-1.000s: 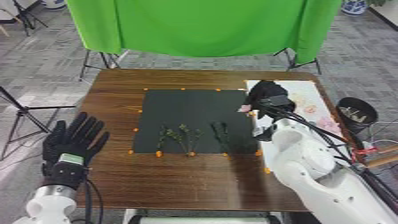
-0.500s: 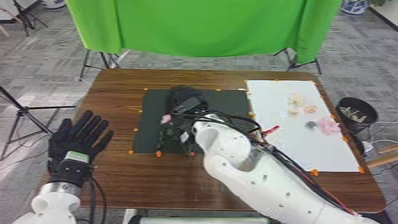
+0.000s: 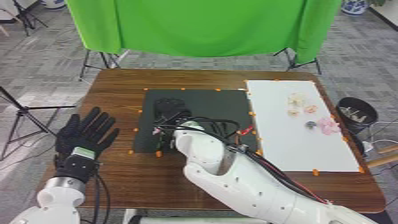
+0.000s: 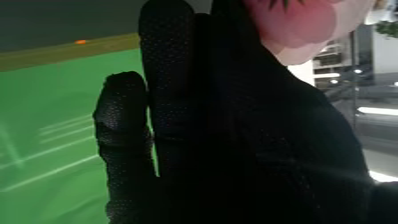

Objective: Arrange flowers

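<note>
Since the earlier frames: right hand went from the white sheet, right of frame, to the black mat, then a little further left and down. Left hand shifted slightly toward the mat.

Right wrist view: pink flower at the right hand, apparently pinched between thumb and long straight fingers. Grip probably kept light so petals do not crush; bloom left exposed, presumably for setting among stems. Contact with the mat: cannot tell. Left hand relaxed and spread, lower left, holding nothing; judged to be waiting, kept out of the working area.

Stock on white sheet, right of frame: pale flowers upper, second pink flower near the sheet's right edge. Likely laid apart for easy picking.

Edges: right hand just inside the mat's left edge, left hand beyond it above the table; a strip of wood between them. Room above the right hand, toward the mat's top edge. Right arm crosses the mat's lower part; a low sweep might drag anything beneath. Suggest lifting before return.
</note>
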Robot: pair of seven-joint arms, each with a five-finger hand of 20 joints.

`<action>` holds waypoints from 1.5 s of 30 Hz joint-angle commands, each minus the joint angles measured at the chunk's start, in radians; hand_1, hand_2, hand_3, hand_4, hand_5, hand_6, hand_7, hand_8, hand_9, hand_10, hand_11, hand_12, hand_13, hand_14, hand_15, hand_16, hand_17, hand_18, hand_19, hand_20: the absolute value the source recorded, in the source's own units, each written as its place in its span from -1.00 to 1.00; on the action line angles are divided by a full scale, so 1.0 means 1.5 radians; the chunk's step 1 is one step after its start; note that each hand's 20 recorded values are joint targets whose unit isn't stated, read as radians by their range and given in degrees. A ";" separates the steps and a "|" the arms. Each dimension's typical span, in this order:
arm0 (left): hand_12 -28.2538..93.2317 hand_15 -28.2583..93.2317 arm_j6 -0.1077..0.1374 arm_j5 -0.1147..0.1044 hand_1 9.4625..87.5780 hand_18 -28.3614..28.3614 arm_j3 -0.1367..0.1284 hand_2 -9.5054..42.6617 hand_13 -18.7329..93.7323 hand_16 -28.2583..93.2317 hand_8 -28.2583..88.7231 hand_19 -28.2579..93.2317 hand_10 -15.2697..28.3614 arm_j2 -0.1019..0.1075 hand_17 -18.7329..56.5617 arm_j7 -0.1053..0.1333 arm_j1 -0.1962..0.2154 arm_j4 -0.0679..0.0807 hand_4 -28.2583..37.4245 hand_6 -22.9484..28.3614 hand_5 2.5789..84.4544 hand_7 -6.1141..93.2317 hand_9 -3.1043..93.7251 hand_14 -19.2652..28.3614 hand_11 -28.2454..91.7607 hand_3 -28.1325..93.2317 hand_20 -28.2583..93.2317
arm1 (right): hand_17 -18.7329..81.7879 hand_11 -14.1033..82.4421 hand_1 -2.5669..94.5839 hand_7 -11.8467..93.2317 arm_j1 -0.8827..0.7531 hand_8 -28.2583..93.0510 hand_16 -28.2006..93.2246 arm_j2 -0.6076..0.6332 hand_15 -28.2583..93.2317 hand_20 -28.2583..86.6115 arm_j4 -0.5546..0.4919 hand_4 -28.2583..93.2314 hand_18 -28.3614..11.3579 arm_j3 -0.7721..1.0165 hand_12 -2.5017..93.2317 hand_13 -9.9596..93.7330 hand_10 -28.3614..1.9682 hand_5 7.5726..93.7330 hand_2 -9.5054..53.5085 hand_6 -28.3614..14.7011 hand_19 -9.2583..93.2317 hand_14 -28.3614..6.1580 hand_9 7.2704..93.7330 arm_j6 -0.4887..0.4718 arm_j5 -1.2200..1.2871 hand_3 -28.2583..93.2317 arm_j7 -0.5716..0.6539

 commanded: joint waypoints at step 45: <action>-0.32 0.12 -0.011 -0.018 -0.52 0.54 -0.028 -0.01 -0.17 -0.64 -0.68 0.14 0.44 -0.018 -0.71 -0.008 0.019 0.009 -1.00 0.26 -0.04 -0.53 -0.14 0.47 -0.15 0.63 -0.36 | 0.14 -0.44 0.17 -0.41 -0.032 -0.69 0.07 0.054 0.02 0.05 -0.166 -1.00 -0.70 0.034 -0.64 0.61 -0.08 0.37 -1.00 0.21 0.84 0.25 0.41 -0.094 0.044 0.66 0.086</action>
